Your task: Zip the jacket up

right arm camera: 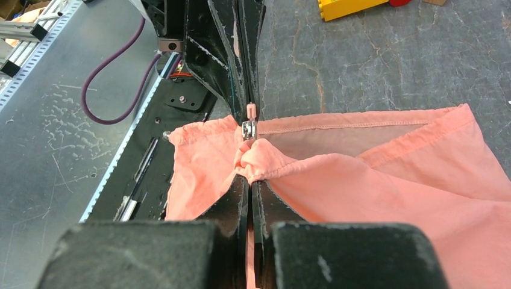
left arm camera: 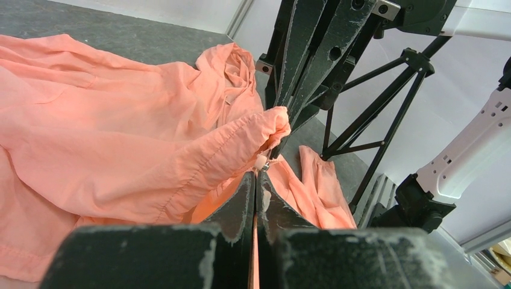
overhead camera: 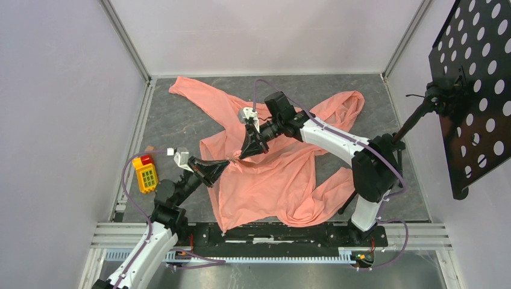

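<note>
From above, the jacket (overhead camera: 271, 180) sprawls across the middle of the table (overhead camera: 181, 120), where my left gripper (overhead camera: 225, 162) and right gripper (overhead camera: 244, 154) meet on it. Left wrist: my left fingers (left arm camera: 241, 198) are pinched tight on its zipper pull. Right wrist: my right fingers (right arm camera: 238, 198) clamp bunched fabric just below the slider (right arm camera: 247, 129).

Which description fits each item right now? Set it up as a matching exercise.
Items: 1 left gripper; 2 right gripper; 3 yellow toy block; 4 black perforated panel.
Descriptions: A left of the jacket, apart; B jaws shut on bunched jacket fabric beside the slider; C at the far right; D jaws shut on the zipper pull.
Pairs: 1-D; 2-B; 3-A; 4-C.
</note>
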Robot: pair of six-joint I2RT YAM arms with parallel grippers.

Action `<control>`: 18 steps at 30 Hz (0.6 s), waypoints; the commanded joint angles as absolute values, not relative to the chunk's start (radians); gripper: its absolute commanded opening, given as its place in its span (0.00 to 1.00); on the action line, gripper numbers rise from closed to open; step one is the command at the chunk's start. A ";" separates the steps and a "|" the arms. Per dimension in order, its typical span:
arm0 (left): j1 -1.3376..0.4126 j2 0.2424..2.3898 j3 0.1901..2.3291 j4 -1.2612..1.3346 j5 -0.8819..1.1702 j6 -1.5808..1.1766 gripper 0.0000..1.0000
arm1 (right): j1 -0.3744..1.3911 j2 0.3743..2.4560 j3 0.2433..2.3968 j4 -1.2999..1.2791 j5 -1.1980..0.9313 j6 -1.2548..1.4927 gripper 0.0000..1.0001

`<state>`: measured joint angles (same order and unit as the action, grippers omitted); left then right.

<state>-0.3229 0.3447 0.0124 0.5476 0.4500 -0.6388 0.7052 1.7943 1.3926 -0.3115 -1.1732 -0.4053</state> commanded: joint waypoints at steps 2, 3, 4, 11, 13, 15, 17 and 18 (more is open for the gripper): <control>-0.327 0.342 -0.090 0.560 0.437 -0.594 0.02 | 0.714 1.766 1.394 -0.291 -1.197 -0.405 0.00; -0.325 0.343 -0.088 0.561 0.438 -0.593 0.02 | 0.715 1.767 1.394 -0.290 -1.198 -0.404 0.00; -0.327 0.345 -0.089 0.565 0.440 -0.594 0.02 | 0.717 1.769 1.397 -0.290 -1.198 -0.405 0.00; -0.327 0.362 -0.092 0.588 0.449 -0.597 0.02 | 0.728 1.783 1.412 -0.287 -1.202 -0.397 0.00; -0.327 0.367 -0.092 0.595 0.450 -0.598 0.02 | 0.729 1.786 1.415 -0.290 -1.201 -0.397 0.00; -0.327 0.376 -0.092 0.595 0.452 -0.596 0.02 | 0.729 1.782 1.414 -0.291 -1.198 -0.400 0.00; -0.326 0.383 -0.094 0.605 0.458 -0.598 0.02 | 0.728 1.781 1.416 -0.290 -1.199 -0.399 0.00; -0.327 0.386 -0.095 0.611 0.461 -0.599 0.02 | 0.728 1.782 1.416 -0.290 -1.200 -0.399 0.00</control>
